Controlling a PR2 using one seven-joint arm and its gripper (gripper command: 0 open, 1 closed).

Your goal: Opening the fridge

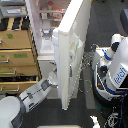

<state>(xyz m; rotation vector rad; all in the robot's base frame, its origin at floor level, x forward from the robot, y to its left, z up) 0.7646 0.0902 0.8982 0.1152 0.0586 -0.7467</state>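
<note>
The white fridge [46, 47] stands at the top middle of the exterior view. Its tall upper door [72, 45] is swung partly open toward the camera, so the lit shelves [50, 12] inside show. My arm [32, 94] reaches up from the lower left. The gripper [53, 79] sits against the lower part of the door's near edge. Its fingers are dark, small and partly hidden by the door, so how the jaws stand is not clear.
A tan wooden drawer cabinet [17, 57] stands right beside the fridge on the exterior view's left, close to my arm. Another white and blue robot [114, 67] with cables [87, 62] stands on the exterior view's right, just past the open door. Dark floor [102, 25] lies behind it.
</note>
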